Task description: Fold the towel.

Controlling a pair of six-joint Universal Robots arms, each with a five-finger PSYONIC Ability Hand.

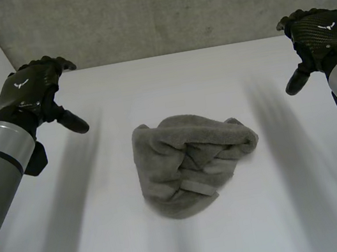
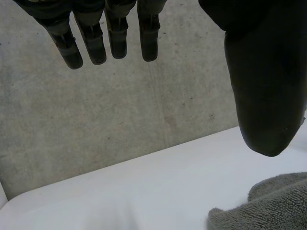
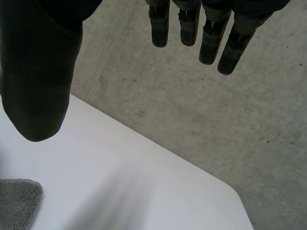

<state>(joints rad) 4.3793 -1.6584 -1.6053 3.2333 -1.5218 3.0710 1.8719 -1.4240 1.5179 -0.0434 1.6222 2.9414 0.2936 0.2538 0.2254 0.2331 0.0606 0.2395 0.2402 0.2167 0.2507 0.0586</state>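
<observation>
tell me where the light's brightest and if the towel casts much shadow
Head view: the white table is brightest, evenly lit without hard glare; the towel casts only a thin soft shadow at its near edge. Left wrist view: the left robot hand looks almost black against the grey floor. Right wrist view: the right robot hand likewise.

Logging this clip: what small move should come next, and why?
Probably bring both hands down to the towel to spread it flat: it lies crumpled on the table, while the left hand and right hand hover open, clear of it.
</observation>
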